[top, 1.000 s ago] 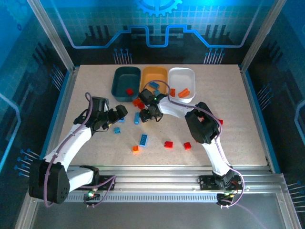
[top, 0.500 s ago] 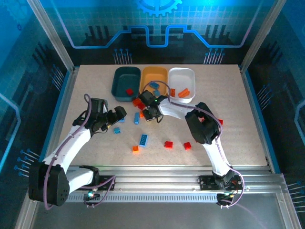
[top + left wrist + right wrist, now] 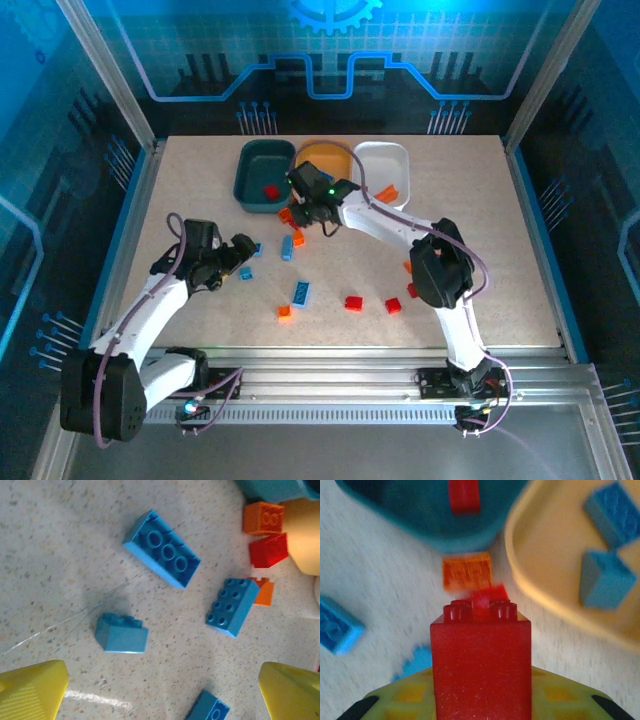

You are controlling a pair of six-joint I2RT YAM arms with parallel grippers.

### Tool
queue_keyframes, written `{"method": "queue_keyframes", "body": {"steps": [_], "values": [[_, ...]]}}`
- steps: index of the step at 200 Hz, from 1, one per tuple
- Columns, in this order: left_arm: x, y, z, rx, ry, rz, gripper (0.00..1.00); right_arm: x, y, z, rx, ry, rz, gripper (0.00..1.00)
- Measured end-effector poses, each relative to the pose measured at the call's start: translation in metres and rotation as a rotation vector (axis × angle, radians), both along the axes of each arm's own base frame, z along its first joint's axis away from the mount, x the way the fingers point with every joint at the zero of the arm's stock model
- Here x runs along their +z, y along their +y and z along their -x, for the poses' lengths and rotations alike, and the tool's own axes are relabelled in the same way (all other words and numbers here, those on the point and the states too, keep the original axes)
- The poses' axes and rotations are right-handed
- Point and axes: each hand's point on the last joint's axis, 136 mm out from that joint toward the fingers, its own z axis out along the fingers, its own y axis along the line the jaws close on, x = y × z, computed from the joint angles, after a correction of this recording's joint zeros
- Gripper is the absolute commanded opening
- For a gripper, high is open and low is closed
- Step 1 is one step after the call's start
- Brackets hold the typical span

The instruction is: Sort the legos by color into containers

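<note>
On the speckled beige tabletop (image 3: 480, 220) inside the blue-lit enclosure, the chunky red plastic lego brick (image 3: 480, 660) is sitting pinched in the right gripper (image 3: 305, 205). That gripper has been carrying the brick up from the middle of the scatter, and it is now hanging just short of the near rim of the dark teal rounded plastic tray (image 3: 247, 168). One small red brick (image 3: 270, 191) is already lying in that tray, so the drop looks close. The left gripper (image 3: 241, 258) has been pulling back toward its own side and is hovering, fingers spread, above a small light blue brick (image 3: 121, 634).
</note>
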Motion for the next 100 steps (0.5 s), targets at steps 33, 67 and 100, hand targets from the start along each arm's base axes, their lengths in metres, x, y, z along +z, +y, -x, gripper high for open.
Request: {"method": "queue_keyframes", "body": {"steps": [33,67,100], "values": [[-0.009,-0.003,0.011,0.009,0.025,0.036,0.99,-0.003,0.03,-0.033,0.027,-0.035,-0.033,0.31],[-0.006,-0.007,0.013,-0.003,0.022,0.055,0.99,-0.026,0.047,-0.055,0.053,-0.022,-0.03,0.32],[-0.006,-0.009,0.016,-0.011,0.03,0.063,0.99,-0.028,0.058,-0.067,0.071,-0.04,-0.031,0.34]]}}
